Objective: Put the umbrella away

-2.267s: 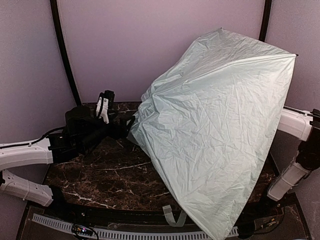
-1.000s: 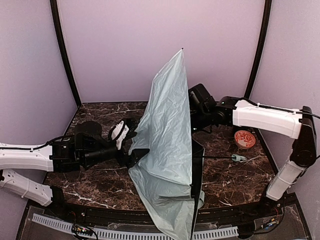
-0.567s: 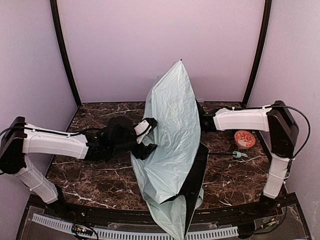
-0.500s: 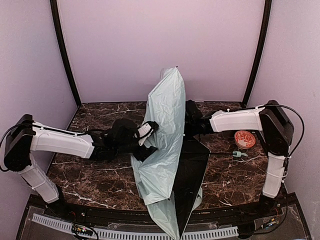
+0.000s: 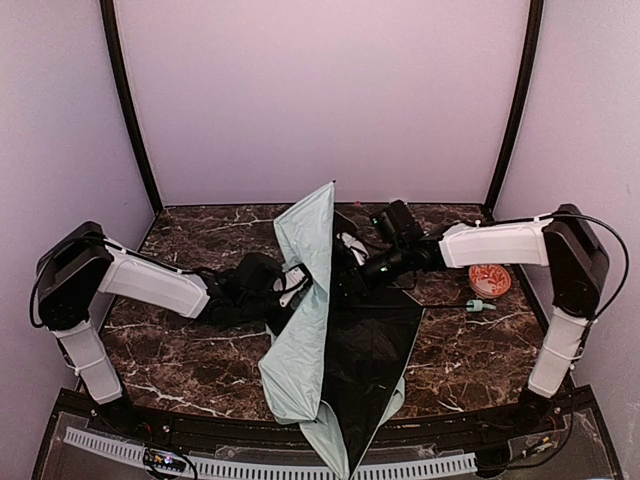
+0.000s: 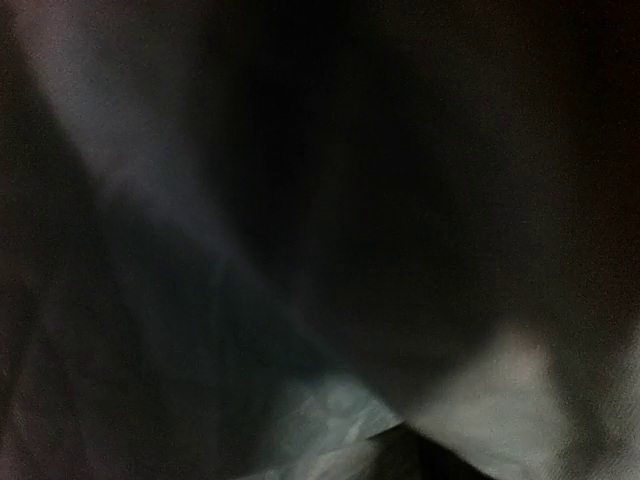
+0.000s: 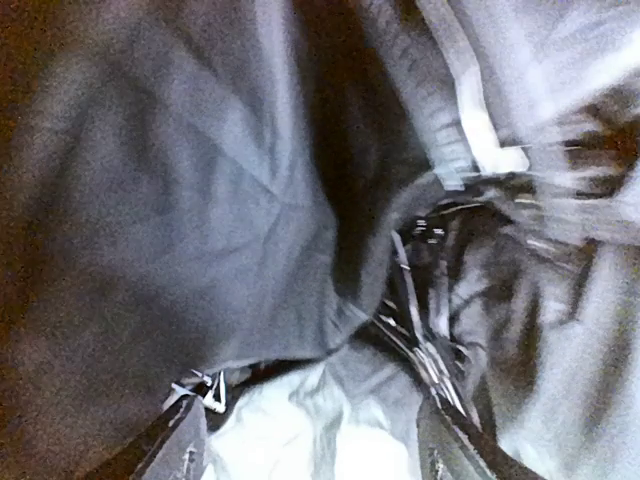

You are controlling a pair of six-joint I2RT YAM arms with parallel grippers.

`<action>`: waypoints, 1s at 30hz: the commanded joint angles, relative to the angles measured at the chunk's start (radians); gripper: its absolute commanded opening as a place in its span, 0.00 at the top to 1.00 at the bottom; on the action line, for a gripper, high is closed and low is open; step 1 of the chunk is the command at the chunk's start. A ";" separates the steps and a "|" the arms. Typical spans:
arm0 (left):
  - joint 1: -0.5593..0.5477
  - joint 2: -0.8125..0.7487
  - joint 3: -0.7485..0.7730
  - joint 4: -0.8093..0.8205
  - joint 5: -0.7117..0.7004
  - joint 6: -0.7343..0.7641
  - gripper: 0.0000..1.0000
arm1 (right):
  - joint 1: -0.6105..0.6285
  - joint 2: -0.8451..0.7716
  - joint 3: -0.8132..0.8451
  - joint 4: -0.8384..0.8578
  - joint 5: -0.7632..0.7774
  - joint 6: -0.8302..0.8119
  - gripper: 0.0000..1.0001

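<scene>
Centrally, half-folded mint umbrella (image 5: 298,345) on dark marble table (image 5: 170,365).

Lilac walls (image 5: 320,90) (black corner posts (image 5: 125,110)) enclose a dark marble table (image 5: 180,360).

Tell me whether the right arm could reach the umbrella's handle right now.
Probably yes: the handle lies uncovered on the table on that arm's side, though the right gripper is deep in the canopy folds.

The umbrella (image 5: 296,360) lay half-collapsed on my worktop (image 5: 170,350), mint fabric peaked upward, black lining spread open rightward.
</scene>
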 commanded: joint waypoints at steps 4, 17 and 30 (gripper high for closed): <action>0.004 -0.184 -0.063 -0.004 0.057 0.022 0.21 | -0.073 -0.230 0.007 -0.202 0.211 -0.049 0.21; 0.003 -0.382 -0.057 -0.184 -0.099 0.032 0.13 | -0.028 -0.268 0.183 -0.013 0.235 0.040 0.11; -0.213 -0.511 0.022 -0.415 -0.042 0.143 0.20 | -0.019 0.211 0.349 0.027 0.403 0.110 0.13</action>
